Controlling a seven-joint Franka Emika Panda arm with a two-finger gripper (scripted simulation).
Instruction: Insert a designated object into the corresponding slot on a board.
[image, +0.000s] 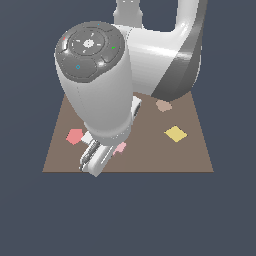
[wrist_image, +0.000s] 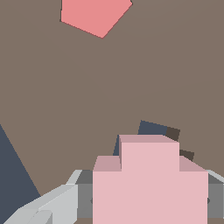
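My gripper hangs low over the near part of the brown board. In the wrist view the gripper is shut on the pale-pink cross, with a grey finger on either side of it. A bit of the cross shows beside the gripper in the exterior view. The dark navy cross-shaped slot lies in the board just beyond the held cross, which hides most of it. Whether the cross touches the board I cannot tell.
A salmon-red pentagon lies on the board toward the exterior view's left. A yellow diamond lies toward the exterior view's right, a pale tan piece farther back. The arm hides the board's middle.
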